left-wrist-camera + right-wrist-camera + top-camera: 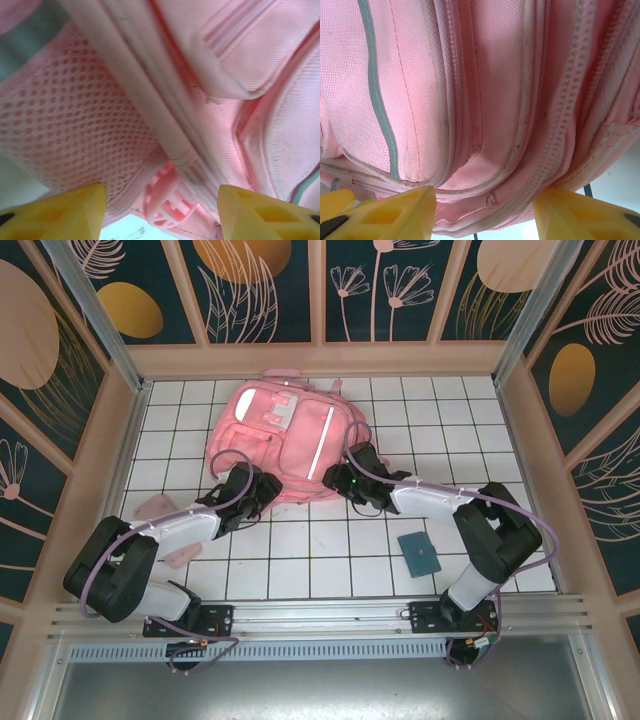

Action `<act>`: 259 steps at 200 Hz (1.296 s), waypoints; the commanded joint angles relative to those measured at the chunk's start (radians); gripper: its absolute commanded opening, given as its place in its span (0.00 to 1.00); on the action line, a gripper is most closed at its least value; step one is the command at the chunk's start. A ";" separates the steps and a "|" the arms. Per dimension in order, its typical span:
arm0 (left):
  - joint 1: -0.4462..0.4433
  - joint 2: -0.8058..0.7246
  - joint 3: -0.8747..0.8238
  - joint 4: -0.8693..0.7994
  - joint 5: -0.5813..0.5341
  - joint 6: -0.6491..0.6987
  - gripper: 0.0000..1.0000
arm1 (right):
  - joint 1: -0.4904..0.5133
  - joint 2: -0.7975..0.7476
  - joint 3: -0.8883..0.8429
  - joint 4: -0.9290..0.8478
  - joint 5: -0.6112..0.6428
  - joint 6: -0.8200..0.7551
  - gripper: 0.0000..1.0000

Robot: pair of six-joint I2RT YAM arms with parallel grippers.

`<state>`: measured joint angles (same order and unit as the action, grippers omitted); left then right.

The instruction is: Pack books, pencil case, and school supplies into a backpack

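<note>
Left end effector (160, 202): yellow fingers (65, 212) parted at a middling gap, straddling the near-left edge of the backpack (285, 440). A mesh side pocket (75, 125) and a pink plastic buckle (172, 197) sit between them; nothing visibly pinched. Right end effector (484, 200): likewise parted, bracketing the near-right edge, where a zipper (565, 125) runs along a seam.

Backpack lies flat on the white-tiled tabletop (330, 555), toward the far middle, front pockets and pale stripe facing up. The arms reach in from either side of its near end. My reading: they are lined up to pinch cloth and lift or spread the bag so the main opening can be reached (a guess).

Loose items: a flat teal item (418, 552) beside the right arm, well apart from the bag; a small pink piece (154, 505) and a second pink piece (182, 556) by the left arm.

Hard to make out: whether the zipper is open or closed; what, if anything, is inside; whether the teal item is a book or a case. Both wrist views cut the fingers off at the bottom edge, so contact with the cloth is uncertain.
</note>
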<state>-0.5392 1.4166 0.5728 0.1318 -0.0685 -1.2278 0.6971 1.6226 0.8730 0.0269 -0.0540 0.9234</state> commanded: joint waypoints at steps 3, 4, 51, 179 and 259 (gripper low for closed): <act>0.001 -0.006 -0.028 0.026 -0.050 -0.087 0.58 | -0.011 0.018 0.032 0.034 -0.003 0.001 0.54; 0.001 -0.008 -0.029 0.026 -0.051 -0.089 0.58 | -0.010 0.019 0.032 0.034 -0.003 0.000 0.54; 0.001 -0.100 -0.086 -0.001 -0.106 -0.122 0.37 | -0.019 0.026 0.037 0.033 -0.013 -0.008 0.54; 0.023 0.100 -0.018 0.228 -0.054 -0.077 0.25 | -0.015 -0.083 0.003 -0.028 0.019 -0.049 0.55; 0.022 -0.025 0.201 0.017 -0.081 0.127 0.00 | 0.091 -0.193 0.006 -0.137 0.027 -0.392 0.54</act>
<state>-0.5217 1.4433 0.6590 0.1322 -0.1352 -1.2037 0.7509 1.4353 0.8501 -0.0463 -0.0185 0.6853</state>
